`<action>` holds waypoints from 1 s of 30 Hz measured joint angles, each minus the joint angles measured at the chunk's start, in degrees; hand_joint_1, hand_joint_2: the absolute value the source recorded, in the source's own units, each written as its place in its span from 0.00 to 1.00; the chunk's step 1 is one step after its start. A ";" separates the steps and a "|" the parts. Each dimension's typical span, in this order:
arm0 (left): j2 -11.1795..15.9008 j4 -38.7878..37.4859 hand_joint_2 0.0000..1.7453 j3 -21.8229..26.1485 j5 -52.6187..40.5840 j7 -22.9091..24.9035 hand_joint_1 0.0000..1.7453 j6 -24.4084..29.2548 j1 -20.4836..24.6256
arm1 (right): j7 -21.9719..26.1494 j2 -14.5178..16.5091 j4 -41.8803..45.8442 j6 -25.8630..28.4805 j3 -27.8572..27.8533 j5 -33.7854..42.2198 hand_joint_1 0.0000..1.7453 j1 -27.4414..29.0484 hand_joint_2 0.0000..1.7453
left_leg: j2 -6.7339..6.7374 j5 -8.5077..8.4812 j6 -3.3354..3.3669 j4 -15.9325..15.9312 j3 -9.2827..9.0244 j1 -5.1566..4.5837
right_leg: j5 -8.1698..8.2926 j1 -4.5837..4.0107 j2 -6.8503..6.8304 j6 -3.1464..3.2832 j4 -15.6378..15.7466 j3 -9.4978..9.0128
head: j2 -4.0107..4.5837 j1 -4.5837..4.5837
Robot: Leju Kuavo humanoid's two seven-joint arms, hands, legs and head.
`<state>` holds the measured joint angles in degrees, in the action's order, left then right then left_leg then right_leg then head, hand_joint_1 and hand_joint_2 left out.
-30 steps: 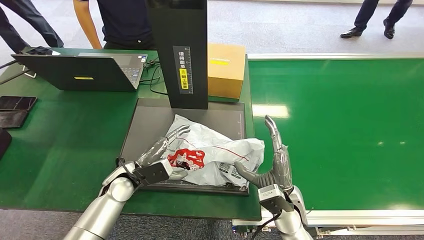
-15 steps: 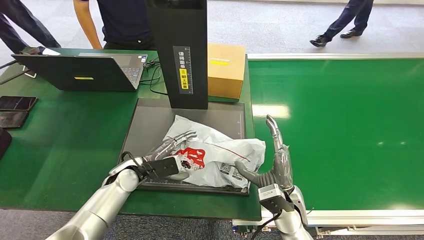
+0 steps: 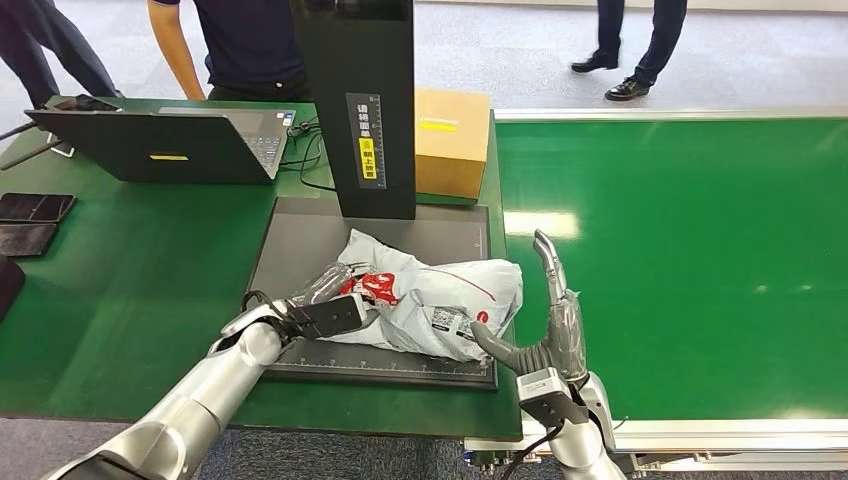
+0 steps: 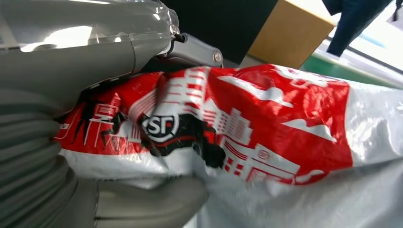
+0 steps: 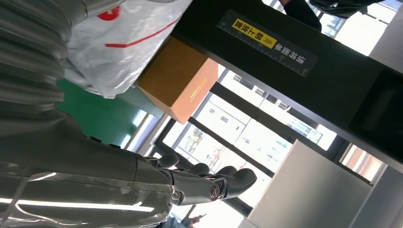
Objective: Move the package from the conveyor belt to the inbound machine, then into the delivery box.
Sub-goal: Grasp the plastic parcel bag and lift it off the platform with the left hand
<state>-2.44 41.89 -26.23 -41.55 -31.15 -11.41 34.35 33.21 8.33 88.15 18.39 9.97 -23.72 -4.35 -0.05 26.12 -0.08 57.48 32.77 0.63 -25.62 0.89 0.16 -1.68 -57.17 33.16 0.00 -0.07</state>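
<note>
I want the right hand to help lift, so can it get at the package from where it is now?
Probably yes. The right hand is open just beside the package's right edge on the scanner platform, thumb near the bag, with nothing between them. The left hand already grips its other side.

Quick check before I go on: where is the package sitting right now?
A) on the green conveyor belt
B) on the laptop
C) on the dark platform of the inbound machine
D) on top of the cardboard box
C: the white and red package lies on the inbound machine's dark platform, below its black column, with the left robot hand gripping its near end.
</note>
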 joint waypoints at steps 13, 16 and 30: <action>0.11 1.95 1.00 2.27 3.97 -1.68 1.00 0.80 -1.28 | 0.06 0.00 0.00 0.84 -0.40 0.42 0.00 0.69 1.00 | 0.00 0.00 0.00 0.00 0.04 0.00 | 0.00 0.00 0.00 0.00 -0.01 0.04 | 0.00 -0.01; 0.27 3.74 1.00 3.49 4.97 -1.88 1.00 0.95 -2.35 | 0.10 0.00 0.00 0.86 -0.44 0.55 0.00 0.79 1.00 | 0.00 0.00 0.00 0.00 0.06 0.00 | 0.00 -0.01 0.01 0.00 -0.01 0.06 | 0.00 -0.01; 0.67 17.20 1.00 12.82 7.60 0.86 1.00 5.98 -9.39 | 0.04 0.03 0.94 0.49 -0.49 -0.47 0.00 1.72 1.00 | 0.02 0.00 0.00 0.00 0.25 0.00 | -0.01 0.00 0.01 0.00 -0.02 0.26 | 0.00 0.00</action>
<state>-1.78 59.09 -13.41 -33.95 -30.29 -5.44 24.96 33.24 8.36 89.09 18.88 9.49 -24.19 -2.63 -0.03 26.12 -0.08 57.48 33.02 0.63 -25.63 0.89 0.17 -1.67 -57.19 33.43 0.00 -0.07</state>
